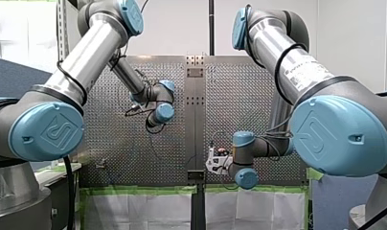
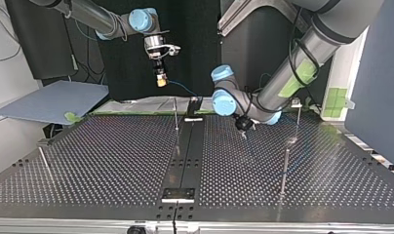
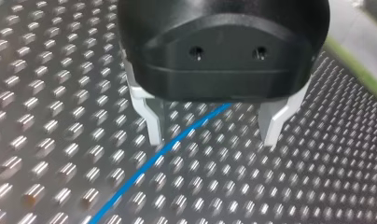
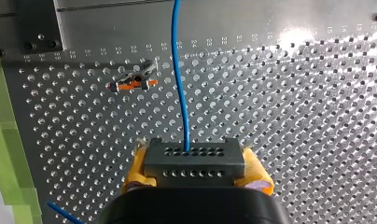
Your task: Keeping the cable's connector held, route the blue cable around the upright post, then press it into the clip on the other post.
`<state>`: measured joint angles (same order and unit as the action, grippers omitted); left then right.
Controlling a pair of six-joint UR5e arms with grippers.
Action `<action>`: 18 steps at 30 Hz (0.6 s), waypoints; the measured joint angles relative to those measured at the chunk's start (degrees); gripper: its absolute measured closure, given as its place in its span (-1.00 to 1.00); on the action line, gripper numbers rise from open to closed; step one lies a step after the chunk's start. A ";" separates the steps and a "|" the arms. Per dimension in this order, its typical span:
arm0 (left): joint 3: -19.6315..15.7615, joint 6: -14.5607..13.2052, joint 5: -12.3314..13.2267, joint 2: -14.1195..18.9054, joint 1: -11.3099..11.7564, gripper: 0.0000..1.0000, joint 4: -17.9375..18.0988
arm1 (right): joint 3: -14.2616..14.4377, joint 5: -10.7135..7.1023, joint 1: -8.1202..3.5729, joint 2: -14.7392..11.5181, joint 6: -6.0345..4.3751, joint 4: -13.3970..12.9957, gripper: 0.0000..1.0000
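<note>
In the right wrist view my right gripper (image 4: 196, 170) has its yellow pads (image 4: 137, 170) shut on the grey connector block (image 4: 194, 156). The blue cable (image 4: 179, 79) leaves the block and runs straight ahead over the perforated plate. In the top view this gripper (image 2: 161, 81) hangs high at the back. My left gripper (image 3: 214, 135) is open just above the plate, and the blue cable (image 3: 177, 140) passes between its metal fingers (image 3: 154, 123) without touching them. It sits low near the middle in the top view (image 2: 244, 128). A post with an orange clip (image 4: 133, 83) stands beside the cable.
Thin upright posts stand on the plate in the top view: one near the centre rail (image 2: 176, 114), one at the right front (image 2: 285, 168), one at the right rear with a clip head (image 2: 297, 109), one at the left (image 2: 45, 163). A grey board (image 2: 53, 100) lies at the back left.
</note>
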<state>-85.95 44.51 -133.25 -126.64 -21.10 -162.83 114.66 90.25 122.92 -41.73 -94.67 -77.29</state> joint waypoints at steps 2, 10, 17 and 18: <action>0.00 -0.36 -0.41 -0.67 -0.18 -1.00 -0.09 | 0.00 -0.02 0.00 0.01 0.00 0.00 1.00; -0.01 -0.86 -1.81 -3.22 -0.68 -1.00 -0.93 | 0.01 -0.06 0.00 0.00 0.00 0.02 1.00; 0.00 -0.54 -3.01 -6.15 -1.64 -1.00 -1.61 | 0.00 -0.06 0.00 0.00 0.06 0.02 1.00; 0.00 -0.50 -3.15 -6.41 -1.63 -1.00 -1.65 | 0.00 -0.06 0.00 0.00 0.07 0.02 1.00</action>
<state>-85.96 44.01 -136.40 -133.05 -22.73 -164.48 114.66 90.18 122.92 -41.73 -94.60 -77.27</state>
